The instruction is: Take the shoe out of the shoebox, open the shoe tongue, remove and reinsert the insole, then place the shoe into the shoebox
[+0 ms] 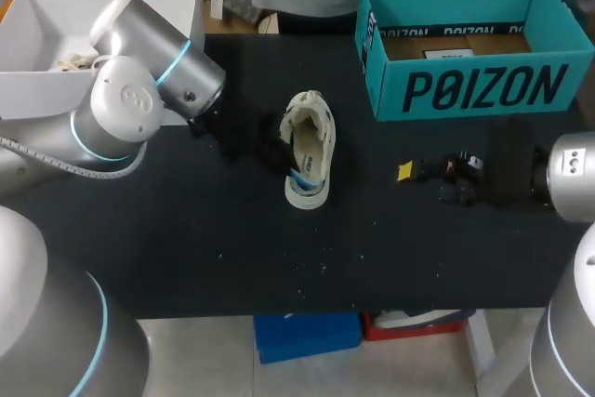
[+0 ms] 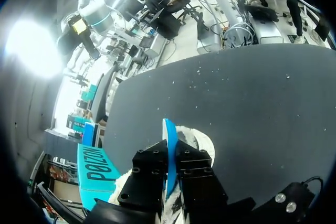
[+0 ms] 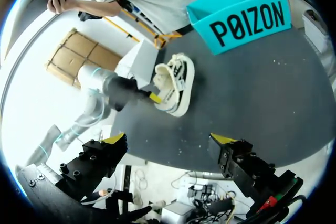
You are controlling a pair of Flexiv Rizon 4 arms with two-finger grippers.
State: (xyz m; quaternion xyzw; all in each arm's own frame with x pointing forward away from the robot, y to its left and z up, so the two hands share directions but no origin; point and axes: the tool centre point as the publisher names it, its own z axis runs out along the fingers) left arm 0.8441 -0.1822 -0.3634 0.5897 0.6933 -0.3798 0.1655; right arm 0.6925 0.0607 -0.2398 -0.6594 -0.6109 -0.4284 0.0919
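Cream sneaker (image 1: 308, 148) with dark trim on black desk (image 1: 186, 230), blue insole (image 2: 169, 135) pinched in left claw (image 2: 172, 155); right claw (image 3: 169, 140) wide open, well apart.

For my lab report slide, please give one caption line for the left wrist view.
Left claw pinches the blue insole of the white shoe lying on the dark table.

Shoe (image 1: 307, 151) looks like cream canvas cloth on a smooth rubbery sole, and the insole (image 2: 168, 132) is smooth blue stuff. Box (image 1: 465, 90) is matt teal cardboard. Table (image 1: 214, 248) is matt black, kinda dusty. Left arm (image 1: 149, 72) has a smooth, slightly glossy silver shell.
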